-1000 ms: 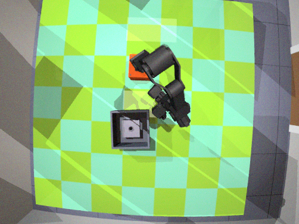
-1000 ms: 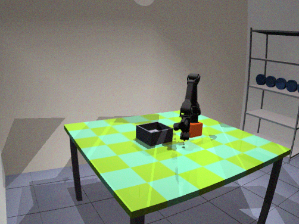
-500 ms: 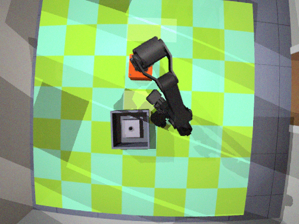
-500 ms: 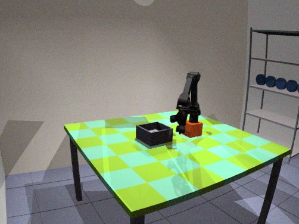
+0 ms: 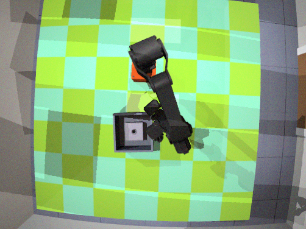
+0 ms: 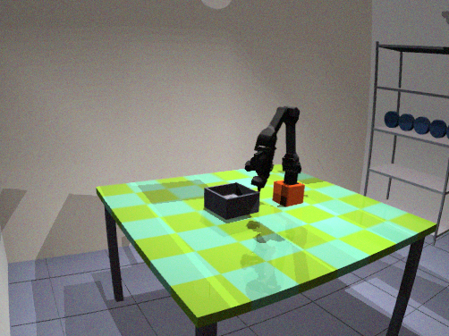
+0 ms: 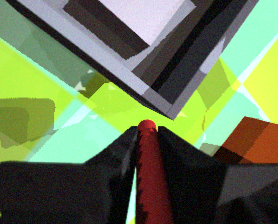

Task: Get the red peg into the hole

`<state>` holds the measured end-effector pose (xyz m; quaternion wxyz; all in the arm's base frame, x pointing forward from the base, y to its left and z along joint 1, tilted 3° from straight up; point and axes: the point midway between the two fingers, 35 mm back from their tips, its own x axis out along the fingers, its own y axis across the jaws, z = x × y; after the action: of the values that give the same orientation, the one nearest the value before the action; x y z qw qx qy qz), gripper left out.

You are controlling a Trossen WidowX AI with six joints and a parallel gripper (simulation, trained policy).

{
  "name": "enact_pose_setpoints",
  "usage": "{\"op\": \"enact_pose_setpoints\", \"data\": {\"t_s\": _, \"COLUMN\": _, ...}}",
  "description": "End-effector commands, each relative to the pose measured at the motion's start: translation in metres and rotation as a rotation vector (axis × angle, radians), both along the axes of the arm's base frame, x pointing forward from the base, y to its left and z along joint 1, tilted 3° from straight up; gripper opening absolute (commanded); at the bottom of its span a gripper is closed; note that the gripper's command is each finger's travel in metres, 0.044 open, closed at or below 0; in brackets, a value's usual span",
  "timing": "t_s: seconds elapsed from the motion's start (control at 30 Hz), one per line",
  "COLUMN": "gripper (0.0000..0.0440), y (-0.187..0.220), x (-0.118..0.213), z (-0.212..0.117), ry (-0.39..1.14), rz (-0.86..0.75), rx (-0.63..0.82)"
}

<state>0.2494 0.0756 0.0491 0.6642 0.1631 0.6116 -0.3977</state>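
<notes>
Hand (image 5: 155, 118) (image 6: 259, 188) (image 7: 147, 132) clamped on the red peg (image 7: 150, 170), held by the box's corner, outside the walls as seen from the wrist. Best to lift well clear of the rim first, then carry across towards the desk's (image 5: 146, 203) (image 6: 224, 256) left edge in the top view, centre over the hole (image 5: 133, 131), and only then lower, slowly and upright. Worth watching for a snag on the wall, or a tilt in the grip. Squeeze firmly; smooth and round, so likely to roll or pivot.

Open box (image 5: 114, 133) (image 6: 219, 202) (image 7: 100, 60): square, dark grey, straight-walled, near mid-desk. Inside, a pale, matt-looking square plate (image 5: 129, 127) (image 7: 145, 15). Nearer the desk's top edge from above, a blocky orange base (image 5: 140, 77) (image 6: 292, 193) (image 7: 255, 142). Underneath, glossy lime and mint checks.
</notes>
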Motion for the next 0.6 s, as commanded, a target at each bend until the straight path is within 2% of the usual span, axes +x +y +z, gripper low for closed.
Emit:
{"op": "enact_pose_setpoints", "data": {"t_s": 0.0, "gripper": 0.0000, "y": -0.010, "x": 0.009, "z": 0.006, "ry": -0.015, "rz": -0.021, "rx": -0.006}}
{"op": "enact_pose_setpoints", "data": {"t_s": 0.27, "gripper": 0.0000, "y": -0.041, "x": 0.033, "z": 0.013, "ry": -0.045, "rz": -0.081, "rx": -0.003}}
{"op": "enact_pose_setpoints", "data": {"t_s": 0.57, "gripper": 0.0000, "y": -0.079, "x": 0.057, "z": 0.005, "ry": -0.051, "rz": -0.107, "rx": 0.022}}
